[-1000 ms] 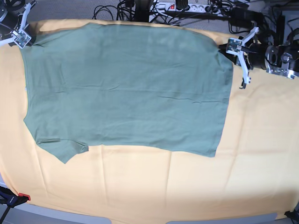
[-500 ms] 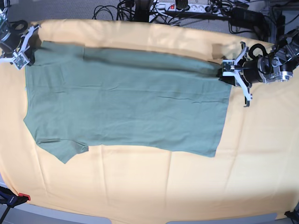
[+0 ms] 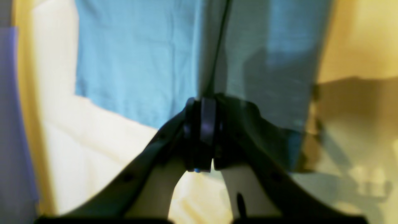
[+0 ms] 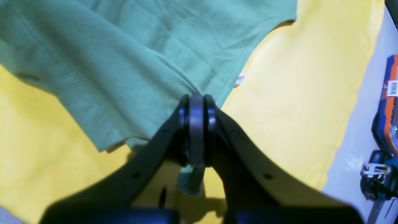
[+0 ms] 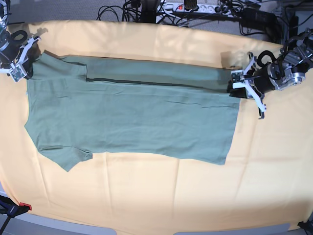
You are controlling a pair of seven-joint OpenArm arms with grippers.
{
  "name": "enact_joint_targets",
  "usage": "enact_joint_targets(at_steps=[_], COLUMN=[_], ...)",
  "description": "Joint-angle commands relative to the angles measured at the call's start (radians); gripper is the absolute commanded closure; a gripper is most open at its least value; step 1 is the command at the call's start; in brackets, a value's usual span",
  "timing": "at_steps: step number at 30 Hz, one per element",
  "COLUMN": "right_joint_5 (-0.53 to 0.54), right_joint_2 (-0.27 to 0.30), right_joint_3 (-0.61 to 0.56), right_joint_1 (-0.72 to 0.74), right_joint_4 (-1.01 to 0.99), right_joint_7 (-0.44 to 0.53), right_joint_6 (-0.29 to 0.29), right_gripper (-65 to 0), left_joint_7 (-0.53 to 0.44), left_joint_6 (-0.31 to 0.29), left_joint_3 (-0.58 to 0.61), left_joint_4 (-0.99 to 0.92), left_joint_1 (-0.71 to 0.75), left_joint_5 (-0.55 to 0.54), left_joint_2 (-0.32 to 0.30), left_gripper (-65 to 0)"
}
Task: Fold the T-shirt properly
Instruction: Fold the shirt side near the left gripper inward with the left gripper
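Note:
The sage-green T-shirt (image 5: 137, 117) lies flat on the yellow-orange cloth (image 5: 161, 191), with its far edge lifted and turned over toward the near side along a dark fold line. My left gripper (image 5: 236, 81) is shut on the shirt's far right corner; in the left wrist view its closed jaws (image 3: 201, 124) pinch the fabric (image 3: 136, 59). My right gripper (image 5: 24, 66) is shut on the far left corner by the sleeve; in the right wrist view the closed jaws (image 4: 196, 124) hold the shirt's edge (image 4: 124, 68).
Cables and a power strip (image 5: 190, 7) lie beyond the table's far edge. A red clamp (image 5: 23, 206) sits at the near left corner. An orange and black object (image 4: 388, 102) lies off the cloth in the right wrist view.
Both grippers have carried the shirt's far edge toward the near side. The folded-over strip has grown wider and more yellow cloth shows at the back.

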Motion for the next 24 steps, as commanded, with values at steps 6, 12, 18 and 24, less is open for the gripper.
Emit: enact_joint_targets(at_steps=[6, 12, 18, 24], right_joint_5=[0.000, -0.001, -0.029, -0.092], right_joint_2=[0.019, 0.019, 0.020, 0.020], right_joint_3=[0.011, 0.011, 0.011, 0.011], right_joint_1=[0.000, 0.000, 0.000, 0.008], right_joint_4=[0.010, 0.010, 0.010, 0.012], right_joint_7=[0.016, 0.053, 0.056, 0.055], right_joint_6=[-0.012, -0.011, -0.045, -0.105], right_gripper=[0.0, 0.0, -20.2, -28.9], left_joint_7=[-0.007, -0.007, -0.007, 0.047], left_joint_6=[0.023, 0.022, 0.024, 0.146], left_joint_3=[-0.011, -0.011, -0.011, -0.011], left_joint_4=[0.008, 0.008, 0.008, 0.009], left_joint_1=[-0.014, -0.014, -0.017, -0.035], left_joint_5=[-0.001, -0.001, 0.018, 0.017], left_joint_2=[0.001, 0.000, 0.000, 0.000], left_gripper=[0.0, -4.8, -34.0, -38.9])
